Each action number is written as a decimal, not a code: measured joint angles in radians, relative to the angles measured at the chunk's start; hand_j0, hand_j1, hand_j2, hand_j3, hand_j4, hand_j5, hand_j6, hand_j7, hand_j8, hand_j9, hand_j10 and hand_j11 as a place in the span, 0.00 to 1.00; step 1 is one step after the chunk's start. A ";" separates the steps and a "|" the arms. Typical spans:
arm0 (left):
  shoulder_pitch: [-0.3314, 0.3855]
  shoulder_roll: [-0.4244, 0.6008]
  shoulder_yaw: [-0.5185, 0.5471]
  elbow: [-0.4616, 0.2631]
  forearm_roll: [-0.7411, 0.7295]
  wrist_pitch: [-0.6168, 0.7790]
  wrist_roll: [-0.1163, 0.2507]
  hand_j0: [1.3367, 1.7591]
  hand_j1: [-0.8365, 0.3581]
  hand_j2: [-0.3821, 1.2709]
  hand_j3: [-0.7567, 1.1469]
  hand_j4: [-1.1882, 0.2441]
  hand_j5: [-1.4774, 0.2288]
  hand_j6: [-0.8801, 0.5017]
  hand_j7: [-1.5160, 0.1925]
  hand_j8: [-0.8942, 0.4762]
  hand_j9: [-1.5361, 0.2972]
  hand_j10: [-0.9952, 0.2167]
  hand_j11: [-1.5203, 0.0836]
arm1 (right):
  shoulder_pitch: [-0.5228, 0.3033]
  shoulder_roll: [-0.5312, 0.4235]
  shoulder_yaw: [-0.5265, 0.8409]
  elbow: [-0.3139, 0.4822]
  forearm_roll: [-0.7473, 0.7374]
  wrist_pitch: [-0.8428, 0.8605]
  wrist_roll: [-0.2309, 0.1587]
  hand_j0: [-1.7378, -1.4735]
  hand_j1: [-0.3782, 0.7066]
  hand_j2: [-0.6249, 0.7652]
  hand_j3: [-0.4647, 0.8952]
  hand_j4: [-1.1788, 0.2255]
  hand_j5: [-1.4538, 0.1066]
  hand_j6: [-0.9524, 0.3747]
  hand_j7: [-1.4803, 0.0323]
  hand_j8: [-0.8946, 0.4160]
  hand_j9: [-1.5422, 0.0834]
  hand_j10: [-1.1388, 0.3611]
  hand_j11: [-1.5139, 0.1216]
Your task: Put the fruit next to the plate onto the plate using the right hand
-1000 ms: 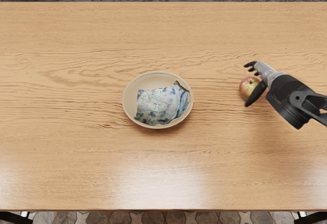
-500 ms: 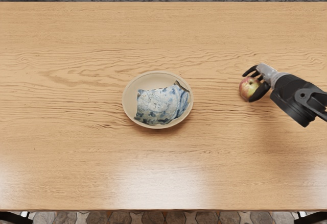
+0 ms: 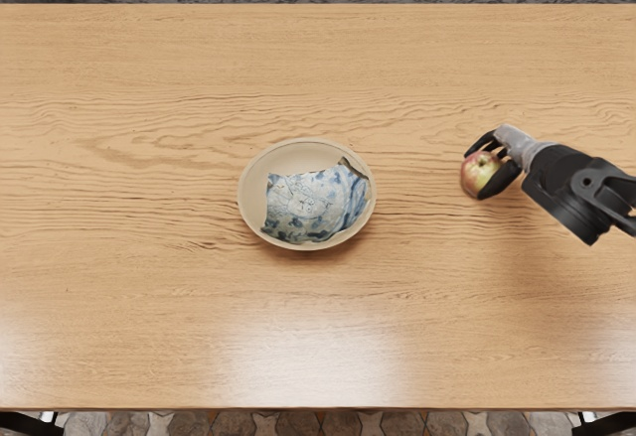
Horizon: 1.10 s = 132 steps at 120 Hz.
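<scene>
Clasping apple (image 3: pixel 478 172), curled right hand (image 3: pixel 500 159).

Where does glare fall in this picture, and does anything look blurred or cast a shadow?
Head view: a pale sheen lies on the table's near part. Head view: the plate throws a thin soft shadow under its near rim. Head view: the apple and the right hand curled around it look sharp, unblurred.
</scene>
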 joint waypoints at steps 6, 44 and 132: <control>0.000 0.000 0.000 0.000 0.000 0.000 0.000 0.76 0.99 0.23 0.40 0.83 0.86 0.63 0.88 0.65 0.84 0.82 0.94 | 0.004 -0.002 0.005 0.001 0.006 0.010 0.001 0.33 0.49 0.46 0.34 0.45 0.50 0.46 0.52 0.45 0.53 0.43 0.51; 0.000 0.000 0.000 0.000 0.000 0.000 0.000 0.76 0.99 0.23 0.40 0.83 0.86 0.63 0.88 0.65 0.84 0.82 0.94 | 0.015 -0.007 0.062 0.009 0.026 0.084 0.001 0.32 0.50 0.52 0.34 0.44 0.48 0.44 0.52 0.44 0.51 0.43 0.50; 0.000 0.000 0.000 0.000 0.000 0.000 0.000 0.76 0.99 0.23 0.40 0.83 0.86 0.63 0.88 0.65 0.84 0.82 0.94 | 0.096 0.037 0.085 0.091 0.032 0.093 0.002 0.30 0.51 0.54 0.34 0.49 0.51 0.42 0.55 0.43 0.54 0.42 0.53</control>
